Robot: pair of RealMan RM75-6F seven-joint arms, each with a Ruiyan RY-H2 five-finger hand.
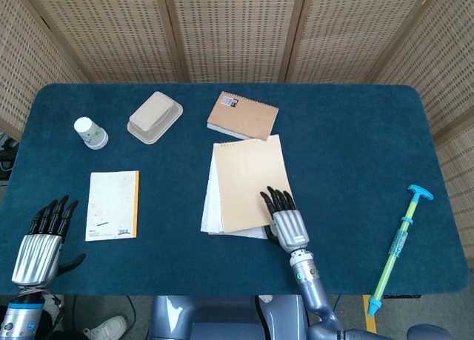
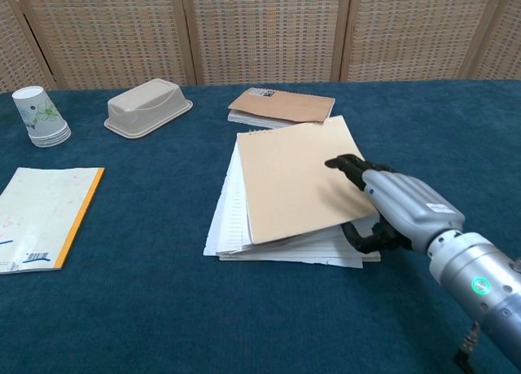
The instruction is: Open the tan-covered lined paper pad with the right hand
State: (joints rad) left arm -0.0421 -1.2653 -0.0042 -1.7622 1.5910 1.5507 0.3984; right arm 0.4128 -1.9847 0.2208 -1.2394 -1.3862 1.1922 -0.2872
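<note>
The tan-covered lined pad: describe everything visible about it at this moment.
The tan-covered lined paper pad lies mid-table on the blue cloth. Its plain tan cover looks like thin card, bound along the far edge. The cover's near right corner is raised off the white lined sheets, which fan out to the left and front. The right hand grips that corner, fingers on top, thumb beneath. Its far edge overlaps or touches the spiral notebook.
</note>
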